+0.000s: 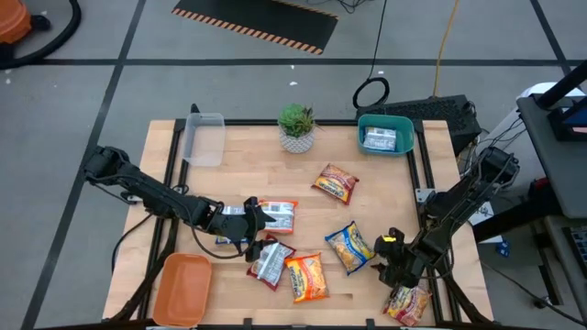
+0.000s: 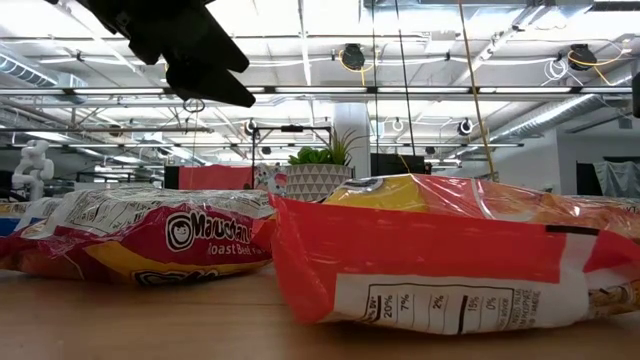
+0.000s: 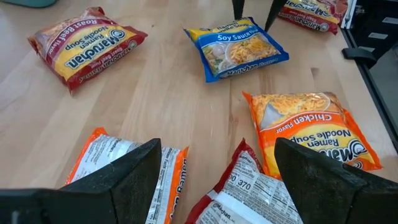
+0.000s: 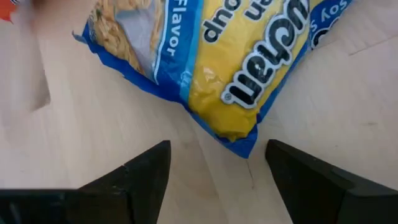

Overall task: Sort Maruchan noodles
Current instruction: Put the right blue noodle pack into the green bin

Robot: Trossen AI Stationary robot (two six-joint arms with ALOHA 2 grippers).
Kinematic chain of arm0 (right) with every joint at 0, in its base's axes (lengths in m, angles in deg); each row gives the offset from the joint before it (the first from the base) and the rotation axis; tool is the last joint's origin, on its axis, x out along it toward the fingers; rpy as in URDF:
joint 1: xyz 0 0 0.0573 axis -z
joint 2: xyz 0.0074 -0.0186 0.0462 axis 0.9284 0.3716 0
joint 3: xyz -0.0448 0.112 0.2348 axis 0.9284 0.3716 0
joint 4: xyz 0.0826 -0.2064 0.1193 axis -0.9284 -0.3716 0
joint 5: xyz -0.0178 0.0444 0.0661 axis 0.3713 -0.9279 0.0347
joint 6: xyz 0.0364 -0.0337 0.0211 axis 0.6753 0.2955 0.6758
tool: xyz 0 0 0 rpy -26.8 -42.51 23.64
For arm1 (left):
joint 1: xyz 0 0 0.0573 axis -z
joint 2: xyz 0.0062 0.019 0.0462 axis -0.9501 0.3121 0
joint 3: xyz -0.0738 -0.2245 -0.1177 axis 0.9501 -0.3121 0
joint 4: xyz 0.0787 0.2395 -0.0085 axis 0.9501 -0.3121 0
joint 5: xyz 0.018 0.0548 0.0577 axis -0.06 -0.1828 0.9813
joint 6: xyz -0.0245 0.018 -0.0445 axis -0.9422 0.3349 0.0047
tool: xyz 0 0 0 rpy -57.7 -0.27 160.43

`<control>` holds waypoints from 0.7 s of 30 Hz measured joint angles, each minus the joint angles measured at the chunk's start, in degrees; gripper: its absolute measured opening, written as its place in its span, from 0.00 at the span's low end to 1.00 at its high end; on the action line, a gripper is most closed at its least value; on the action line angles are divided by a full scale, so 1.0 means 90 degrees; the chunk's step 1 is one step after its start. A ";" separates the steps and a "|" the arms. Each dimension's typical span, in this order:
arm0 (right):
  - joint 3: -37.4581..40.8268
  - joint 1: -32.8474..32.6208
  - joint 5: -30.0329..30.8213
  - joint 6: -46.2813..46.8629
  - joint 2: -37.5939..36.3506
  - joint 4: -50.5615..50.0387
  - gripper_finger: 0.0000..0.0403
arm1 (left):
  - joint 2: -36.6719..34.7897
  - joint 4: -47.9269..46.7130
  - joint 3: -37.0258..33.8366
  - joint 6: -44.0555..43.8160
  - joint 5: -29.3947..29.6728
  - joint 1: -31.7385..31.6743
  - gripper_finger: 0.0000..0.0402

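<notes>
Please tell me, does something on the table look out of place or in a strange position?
Yes. One red noodle packet lies at the table's front right corner, partly past the edge, where it could slip off. The other loose packets lie scattered at different angles, for example the blue Soy Sauce packet. Nothing looks torn or spilled.

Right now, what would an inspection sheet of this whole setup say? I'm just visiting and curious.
Surface: wooden table, bare between items.
Job's things: seven loose Maruchan noodles packets: roast beef packet, blue soy sauce packet, orange chicken packet, red packet face down, orange packet face down, blue-edged packet face down, another packet at the table edge. One more lies in the teal tray.
Clutter: potted plant, clear tray, orange tray.
Grippers: left gripper open, over the face-down packets; right gripper open, beside the soy sauce packet.
Cables: coiled black cable on the floor.
Surroundings: striped floor mat; no people seen.
</notes>
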 joint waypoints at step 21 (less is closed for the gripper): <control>0.0256 0.0231 0.0500 -0.0521 0.0027 0.0785 0.51 | 0.0000 0.0179 0.0000 -0.0077 0.0002 0.0000 0.79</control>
